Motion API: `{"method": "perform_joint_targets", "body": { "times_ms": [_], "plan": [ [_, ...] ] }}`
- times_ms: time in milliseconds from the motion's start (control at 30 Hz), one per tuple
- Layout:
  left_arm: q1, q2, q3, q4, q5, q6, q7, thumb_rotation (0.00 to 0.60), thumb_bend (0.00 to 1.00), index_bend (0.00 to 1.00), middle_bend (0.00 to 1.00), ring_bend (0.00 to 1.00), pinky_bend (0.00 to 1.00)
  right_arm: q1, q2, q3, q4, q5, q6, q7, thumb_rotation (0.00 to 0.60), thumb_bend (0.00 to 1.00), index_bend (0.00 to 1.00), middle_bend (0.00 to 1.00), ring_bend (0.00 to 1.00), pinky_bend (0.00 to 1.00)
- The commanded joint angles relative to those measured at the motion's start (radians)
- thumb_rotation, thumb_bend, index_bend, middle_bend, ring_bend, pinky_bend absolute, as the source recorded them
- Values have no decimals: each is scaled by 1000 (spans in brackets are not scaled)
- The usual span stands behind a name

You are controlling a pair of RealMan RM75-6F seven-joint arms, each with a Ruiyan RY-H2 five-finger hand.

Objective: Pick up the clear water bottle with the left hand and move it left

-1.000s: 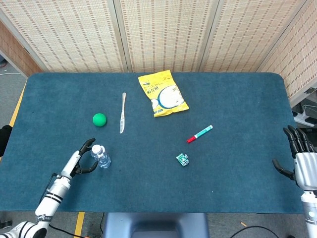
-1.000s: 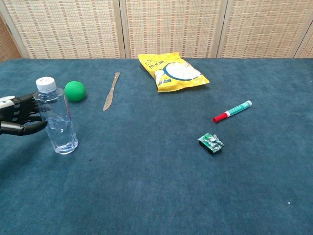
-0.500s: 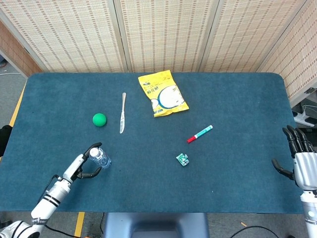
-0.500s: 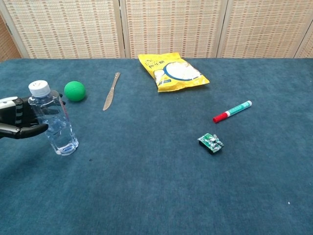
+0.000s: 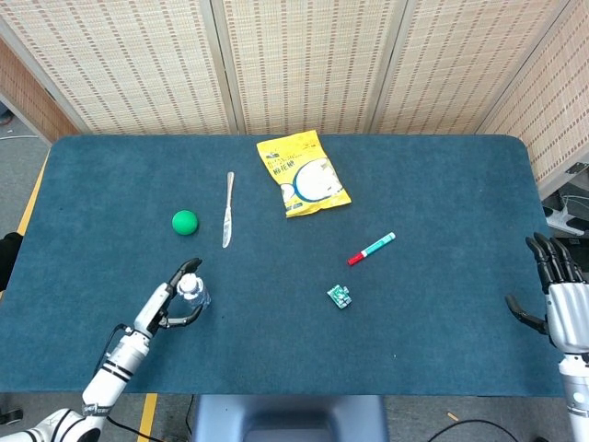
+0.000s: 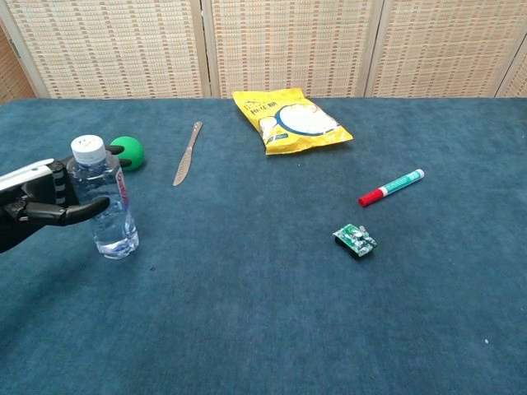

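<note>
The clear water bottle (image 6: 109, 216) with a white cap stands upright on the blue table, near its front left; in the head view the bottle (image 5: 193, 293) shows from above. My left hand (image 6: 51, 203) reaches in from the left and its fingers (image 6: 92, 206) curl around the bottle's body, gripping it. From above, the left hand (image 5: 171, 303) wraps the bottle on its left side. The bottle's base looks to be on the cloth. My right hand (image 5: 558, 284) hangs off the table's right edge, fingers apart and empty.
A green ball (image 6: 128, 151) lies just behind the bottle. A knife (image 6: 187, 154), a yellow snack bag (image 6: 290, 121), a red-green marker (image 6: 391, 187) and a small green circuit piece (image 6: 355, 240) lie further right. The table's left edge (image 5: 35, 198) is beyond the left hand.
The left hand has slid right and curled its fingers around the bottle. The bottle tipped left half a second ago and now stands upright, shifted slightly right. The right hand has not moved.
</note>
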Motion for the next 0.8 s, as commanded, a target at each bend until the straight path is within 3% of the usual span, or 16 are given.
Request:
{"method": "perform_joint_targets", "body": {
  "times_ms": [33, 200, 333, 533, 633, 800],
  "plan": [
    [13, -44, -25, 30, -37, 30, 25, 600, 392, 8, 61, 8, 85, 0, 0, 0, 0, 0, -1, 0, 600, 196, 0, 25, 0, 201],
    [37, -110, -59, 71, -85, 85, 98, 600, 401, 159, 225, 155, 132, 1, 2, -2, -1, -1, -3, 1, 600, 196, 0, 25, 0, 201],
    [49, -136, -76, 86, -109, 107, 122, 600, 450, 322, 396, 318, 356, 1, 2, -2, -2, 0, -5, 0, 600, 196, 0, 25, 0, 201],
    [48, -124, -89, 99, -88, 153, 222, 600, 562, 493, 585, 489, 555, 2, 4, -2, -4, 2, -9, 3, 600, 196, 0, 25, 0, 201],
    [34, -107, -104, 130, -57, 205, 382, 600, 573, 527, 618, 525, 603, 2, 8, -4, -6, 2, -11, 8, 600, 196, 0, 26, 0, 201],
    [-1, -127, -169, 316, -14, 359, 827, 600, 573, 552, 635, 543, 642, 0, 11, -3, -9, 2, -7, 13, 600, 196, 0, 26, 0, 201]
  ]
}}
